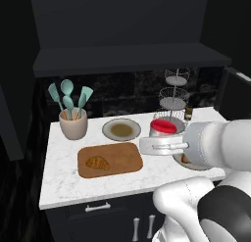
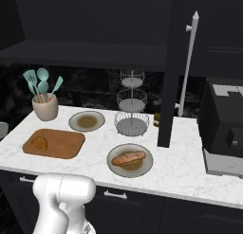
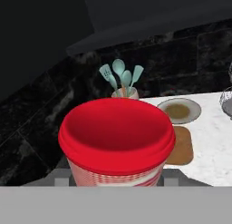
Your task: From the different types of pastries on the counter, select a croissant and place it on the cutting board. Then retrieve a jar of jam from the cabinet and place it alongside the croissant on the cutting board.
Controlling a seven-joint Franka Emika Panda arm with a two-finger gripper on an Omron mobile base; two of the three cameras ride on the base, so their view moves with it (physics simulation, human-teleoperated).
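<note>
Here, in the left base view, the white arm is carrying the jar of jam [image 1: 163, 127] right of centre, above the counter [image 1: 63, 182], with the gripper [image 1: 158, 147] reaching in from the lower right. The croissant [image 1: 97, 162] is already lying on the left part of the cutting board [image 1: 122, 160], left of centre, so the bare right part of the board looks like the place to aim for. The jar is hanging near a grey-rimmed plate [image 1: 121, 129] and a wire tiered stand [image 1: 175, 96], and a descent well clear of both seems wise.

In the right base view, the board [image 2: 61, 144] is sitting at middle left with the croissant [image 2: 39, 143] at its left end; a second plate holding a reddish-brown bun [image 2: 128, 157] is lying at lower centre, well apart from the board.

In the hand view, the jar's red lid [image 3: 117, 135] is looming at centre, and the jaws appear to be gripping its pale body. The board [image 3: 181, 146] is peeking out at right, so lowering gently and keeping the jar upright, just beside the croissant, should finish the job.
</note>
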